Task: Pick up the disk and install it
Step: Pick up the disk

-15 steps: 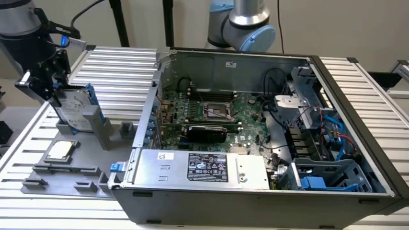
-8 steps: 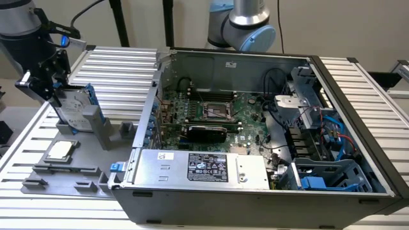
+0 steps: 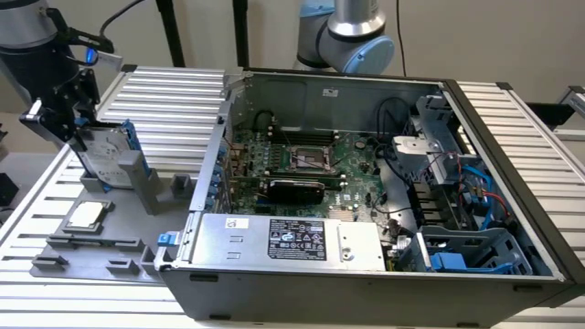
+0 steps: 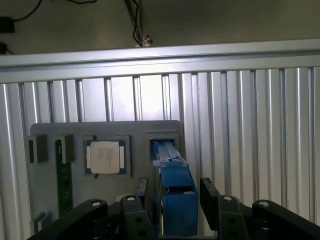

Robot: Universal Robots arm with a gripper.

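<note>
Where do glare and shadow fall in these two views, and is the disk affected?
Wrist view: strong glare along the edge rail of the ribbed aluminium table, dark floor beyond; the silver-grey hard drive in its blue plastic frame is evenly lit. Exterior view: soft, even light, a bright sheen on the table slats, mild shadow inside the open grey computer case.

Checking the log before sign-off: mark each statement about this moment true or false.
1. The disk stands upright in the grey tray, outside the computer case. True.
2. The gripper hangs over the motherboard. False: it straddles the disk's top edge, open.
3. The silver chip lies flat on the same tray, beside the disk. True.
4. The case is closed. False: it lies open, with the motherboard showing.
</note>
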